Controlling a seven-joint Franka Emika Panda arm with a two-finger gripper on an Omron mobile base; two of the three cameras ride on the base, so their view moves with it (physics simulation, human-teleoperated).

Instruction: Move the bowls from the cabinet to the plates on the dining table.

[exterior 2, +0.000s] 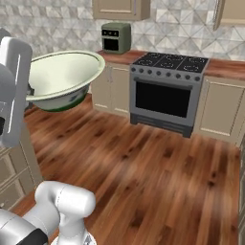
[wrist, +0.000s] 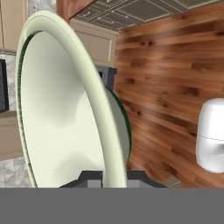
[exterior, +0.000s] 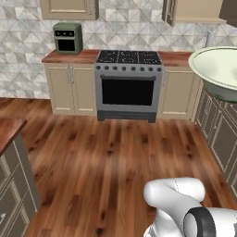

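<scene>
Reddish-brown plank flooring [exterior: 115, 157] with a glossy, streaked grain covers the open middle of the kitchen, and the back wall [exterior: 28, 51] is tiled in a grey-white diamond pattern. Against that wall stands 1 stove [exterior: 128, 85], grey-fronted with a dark oven window and a black burner top, set between beige panelled base cabinets [exterior: 69, 88] under a reddish wood counter [exterior: 69, 56]. On the counter left of the stove sits 1 boxy olive-green toaster oven [exterior: 67, 38] with a dark door. 1 bowl [exterior 2: 60, 79] is in view: round, deep, pale green-white ceramic with a smooth interior, a thick rolled rim and a dark green band low on its outside. It hangs in the air above the floor, carried at the arm's end, well clear of any counter. In the hand view the gripper [wrist: 113, 180] is clamped on the bowl's rim, 1 dark fingertip on each side of the wall, the bowl seen nearly edge-on.
</scene>
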